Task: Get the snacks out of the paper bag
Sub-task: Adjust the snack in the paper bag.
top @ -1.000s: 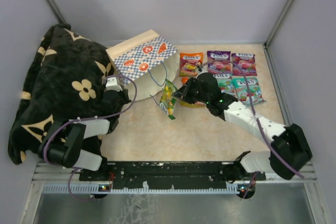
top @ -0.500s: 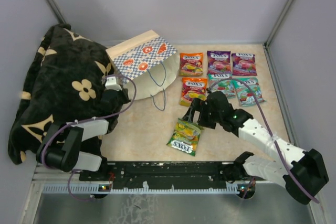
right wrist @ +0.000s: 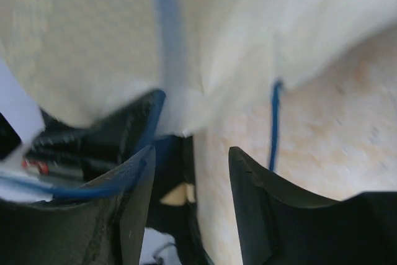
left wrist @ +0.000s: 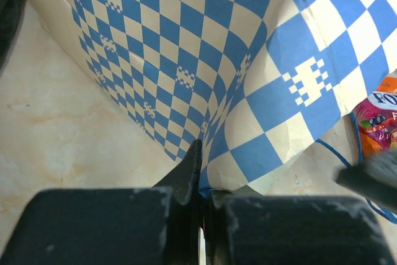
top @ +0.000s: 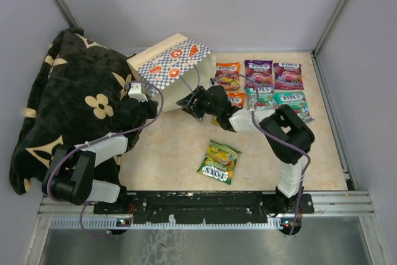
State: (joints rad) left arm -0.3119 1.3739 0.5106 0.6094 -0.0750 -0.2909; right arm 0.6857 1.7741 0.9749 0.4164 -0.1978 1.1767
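Observation:
The paper bag [top: 169, 64] lies tilted at the back left, its mouth facing right. My left gripper [top: 147, 99] is shut on the bag's checkered lower edge [left wrist: 248, 60], the jaws pressed together on the paper [left wrist: 201, 178]. Just outside the bag's mouth, my right gripper [top: 190, 102] is open with nothing between its fingers [right wrist: 191, 153]. The cream paper [right wrist: 260, 23] and a blue string handle [right wrist: 166, 35] fill the view above those fingers. A green-yellow snack [top: 219, 161] lies alone at the front. Orange [top: 227, 74], purple [top: 258, 72] and teal [top: 296, 105] snacks lie in rows at the back right.
A black floral blanket [top: 68, 103] is heaped along the left side, right behind the left arm. The right arm [top: 282, 134] folds back over the table's right half. Grey walls close in the back and both sides.
The right gripper carried the green-yellow packet forward, let it go on the table and swung back to the bag's mouth. The bag has shifted slightly in the left gripper's hold.

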